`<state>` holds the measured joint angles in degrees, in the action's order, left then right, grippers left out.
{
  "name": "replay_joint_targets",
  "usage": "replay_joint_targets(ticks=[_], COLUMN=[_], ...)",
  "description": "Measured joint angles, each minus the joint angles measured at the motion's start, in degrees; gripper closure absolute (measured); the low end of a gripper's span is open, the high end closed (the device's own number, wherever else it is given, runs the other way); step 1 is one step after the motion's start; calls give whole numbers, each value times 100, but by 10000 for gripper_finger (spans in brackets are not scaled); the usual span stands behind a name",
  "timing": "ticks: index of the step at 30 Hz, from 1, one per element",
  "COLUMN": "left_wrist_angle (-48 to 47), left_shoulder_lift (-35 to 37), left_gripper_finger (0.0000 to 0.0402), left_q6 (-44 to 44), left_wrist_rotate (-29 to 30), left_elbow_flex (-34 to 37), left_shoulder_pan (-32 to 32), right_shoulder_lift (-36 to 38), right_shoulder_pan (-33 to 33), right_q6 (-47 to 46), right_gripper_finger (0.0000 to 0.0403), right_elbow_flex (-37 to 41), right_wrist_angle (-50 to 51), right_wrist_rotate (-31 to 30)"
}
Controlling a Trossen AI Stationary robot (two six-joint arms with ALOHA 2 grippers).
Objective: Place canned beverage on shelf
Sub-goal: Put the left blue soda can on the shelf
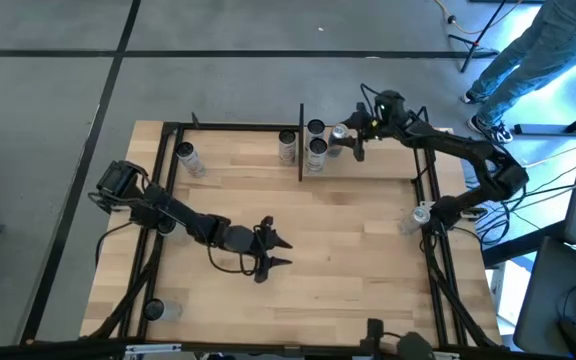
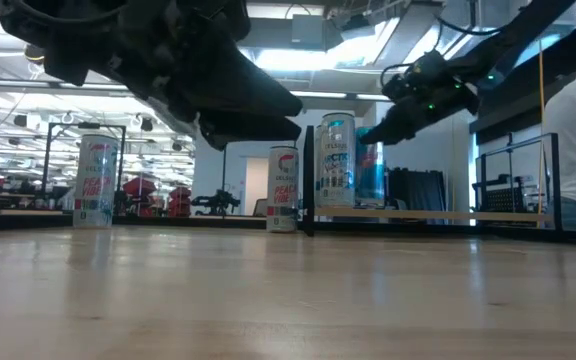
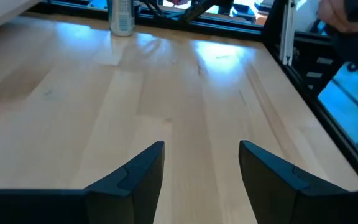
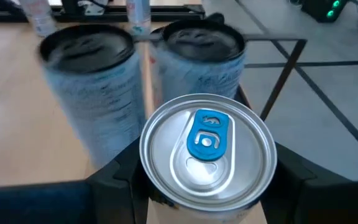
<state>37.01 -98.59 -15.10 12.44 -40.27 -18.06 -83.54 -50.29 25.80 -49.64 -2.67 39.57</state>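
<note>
My right gripper (image 1: 349,140) reaches over the table's far right and is shut on a silver canned beverage (image 4: 207,149) with a blue tab. Right beyond it, two tall cans (image 4: 89,87) (image 4: 197,59) stand on the shelf (image 1: 368,168), the wooden bay between the black divider upright (image 1: 301,140) and the frame's right post. In the low view the gripper (image 2: 400,118) hangs beside those cans (image 2: 336,160). My left gripper (image 1: 273,250) waits open over the table's middle, with nothing between its fingers (image 3: 145,177). My right gripper pinches the canned beverage between its two fingers (image 4: 120,180), which sit on opposite sides of the wall just under the top rim (image 4: 146,169). They come nearly level from the right, slanting slightly down. The can stands upright; whether its bottom rests on the shelf is hidden.
More cans stand about: one just left of the divider (image 1: 287,147), one at the far left (image 1: 186,157), one by the right frame rail (image 1: 415,215) and one at the near left (image 1: 158,310). A person's legs (image 1: 528,60) show beyond the far right corner.
</note>
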Motion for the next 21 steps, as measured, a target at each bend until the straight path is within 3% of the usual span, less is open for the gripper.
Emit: replay_joint_targets(ticks=[6,11,19,21], left_wrist_angle=[-35,-30,-28,-27], left_shoulder_lift=[0,0,0,0], left_gripper_finger=[208,208,208,208], left_q6=[351,809,819,821], left_wrist_rotate=[-334,-310,-297,-297], left_elbow_flex=[0,0,0,0], left_shoulder_pan=[-37,34,125,120], right_shoulder_lift=[-306,-507,-633,-633], right_shoulder_pan=[-1,1,1,3], right_q6=[21,95,101,96], right_gripper_finger=[207,207,206,185], right_elbow_flex=[-276,-276,-276,-276], right_wrist_angle=[486,262,-34,-32], right_wrist_rotate=[162,208,134,140])
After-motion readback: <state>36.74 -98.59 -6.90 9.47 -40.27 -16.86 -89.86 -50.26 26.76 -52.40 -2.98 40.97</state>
